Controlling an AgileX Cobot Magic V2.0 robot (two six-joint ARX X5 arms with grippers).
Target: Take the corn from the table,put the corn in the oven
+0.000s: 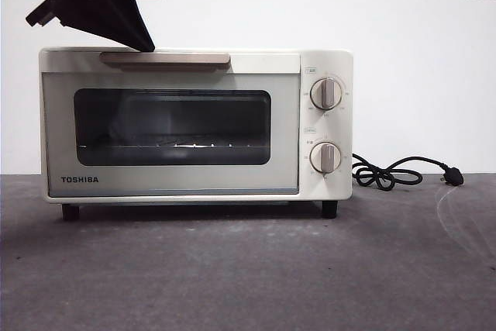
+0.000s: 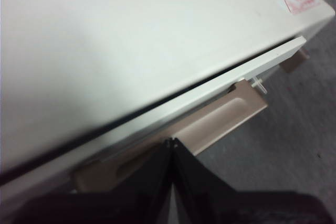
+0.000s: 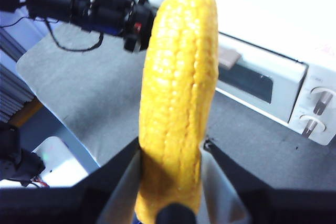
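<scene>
Front view: cream-white boxy Toshiba toaster oven (image 1: 194, 125) w/ dark glass window sits on the dark grey matte table (image 1: 248, 269), door up. Black left gripper (image 1: 143, 43) comes in from top left, tip at the beige bar handle (image 1: 164, 58).

Left wrist: jaws pinched together, nothing between them, tip against the handle (image 2: 210, 124).

Right wrist: right gripper (image 3: 170, 153) clamps the glossy yellow bumpy corn cob (image 3: 178, 93) near one end, held up in the air, oven (image 3: 273, 72) beyond it.
</scene>
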